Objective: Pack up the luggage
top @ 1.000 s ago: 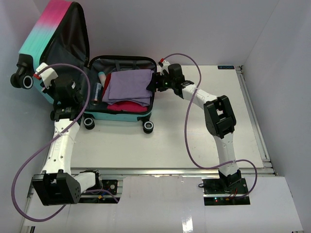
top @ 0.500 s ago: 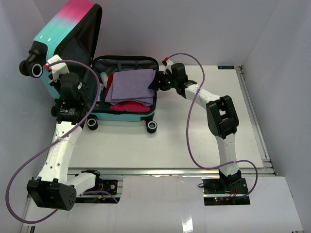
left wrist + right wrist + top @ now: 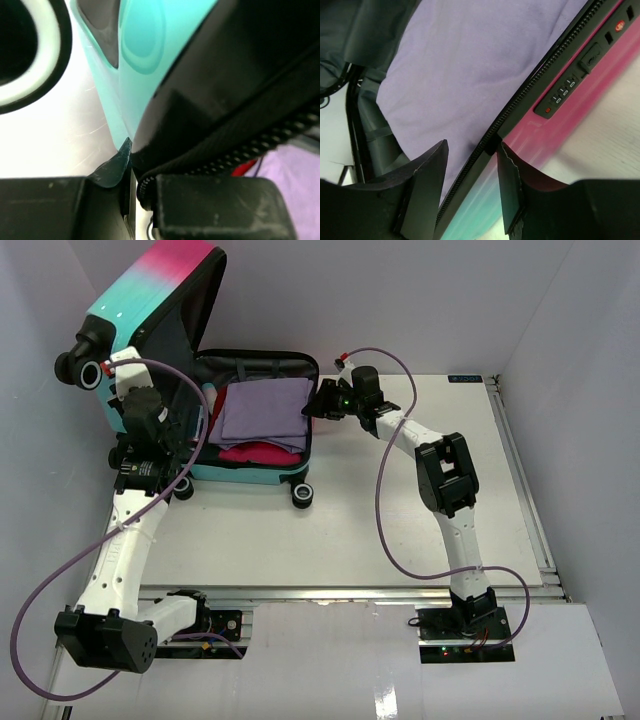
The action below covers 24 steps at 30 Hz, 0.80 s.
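Two grippers of mine are on the luggage (image 3: 245, 472), which lies open at the far left of the table (image 3: 400, 530). My left gripper (image 3: 134, 172) pinches the raised lid (image 3: 150, 295) by its edge. My right gripper (image 3: 470, 162) is partly open, one finger on each side of the rim (image 3: 530, 95), beside a purple cloth (image 3: 470, 60).

Pink-teal luggage (image 3: 150, 290), lilac cloth (image 3: 262, 412), seemingly red garment (image 3: 255, 452)

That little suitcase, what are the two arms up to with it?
The suitcase lies open on the table, with folded purple cloth over a red item inside. The left arm's fingers pinch the edge of the raised lid, which stands tilted above the base. The right arm's fingers straddle the base's zip rim, not visibly clamped. It looks packed and about to be shut.
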Available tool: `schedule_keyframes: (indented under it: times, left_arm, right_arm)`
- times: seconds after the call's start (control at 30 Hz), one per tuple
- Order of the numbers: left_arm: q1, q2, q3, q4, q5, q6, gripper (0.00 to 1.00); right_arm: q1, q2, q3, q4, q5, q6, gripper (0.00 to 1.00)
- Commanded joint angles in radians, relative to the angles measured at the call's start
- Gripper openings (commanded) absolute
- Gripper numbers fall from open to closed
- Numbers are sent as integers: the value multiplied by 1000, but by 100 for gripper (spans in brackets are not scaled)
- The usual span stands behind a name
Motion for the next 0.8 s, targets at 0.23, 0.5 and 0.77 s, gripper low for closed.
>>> schedule_keyframes:
  times: [0.23, 0.5, 0.77]
  left_arm:
    - [-103, -28, 27, -101, 963, -276, 44]
    - [-103, -83, 31, -129, 1068, -301, 51]
    - [-103, -133, 39, -151, 1040, -296, 56]
  right_arm:
    - [109, -37, 160, 482, -231, 157, 47]
    - [120, -4, 179, 684, -237, 268, 45]
    - [119, -21, 127, 751, -273, 269, 44]
